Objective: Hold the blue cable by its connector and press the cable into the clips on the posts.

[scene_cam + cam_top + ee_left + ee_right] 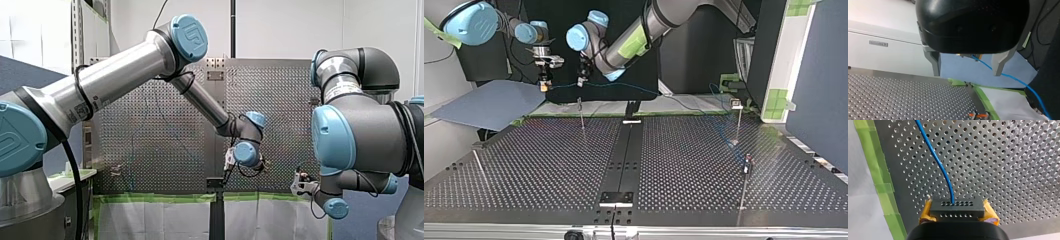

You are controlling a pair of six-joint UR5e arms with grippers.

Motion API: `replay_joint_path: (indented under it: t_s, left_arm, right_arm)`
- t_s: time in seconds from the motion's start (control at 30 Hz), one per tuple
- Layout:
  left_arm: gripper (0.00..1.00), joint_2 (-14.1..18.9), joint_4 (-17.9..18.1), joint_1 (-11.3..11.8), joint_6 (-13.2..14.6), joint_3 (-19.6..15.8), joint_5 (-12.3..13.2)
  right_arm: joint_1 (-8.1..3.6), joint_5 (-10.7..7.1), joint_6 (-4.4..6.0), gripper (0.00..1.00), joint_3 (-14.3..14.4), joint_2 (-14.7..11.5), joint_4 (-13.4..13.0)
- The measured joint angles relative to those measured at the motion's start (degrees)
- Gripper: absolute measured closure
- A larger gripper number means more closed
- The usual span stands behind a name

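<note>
My right hand (957, 213) is clamped, yellow pads on either side, on the black rectangular many-holed connector (958, 206) of the thin blue cable (941, 167). It holds the connector in the air just past the edge of the perforated metal bench (684, 165) nearest the arms. My left hand (967, 64) hangs beside it, metal fingers apart, with the cable passing ahead of them ungripped. The step in hand looks like lining the cable up over the thin metal post (582, 117) by that edge. The next move, I judge, calls for lowering the taut cable onto its clip and pressing it in.
</note>
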Motion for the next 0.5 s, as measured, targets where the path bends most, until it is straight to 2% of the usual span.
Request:
replay_joint_path:
  t_s: [0.2, 0.5]
  left_arm:
    - [0.02, -0.01, -3.02, -0.16, 1.13, 3.04, -1.20]
    - [0.02, -0.04, -7.40, 1.28, 3.46, 7.39, -5.31]
  right_arm:
    - [0.04, -0.39, 0.10, 1.00, -0.12, 0.00, 0.00]
    - [0.31, -0.65, 0.18, 1.00, -0.34, 0.01, 0.18]
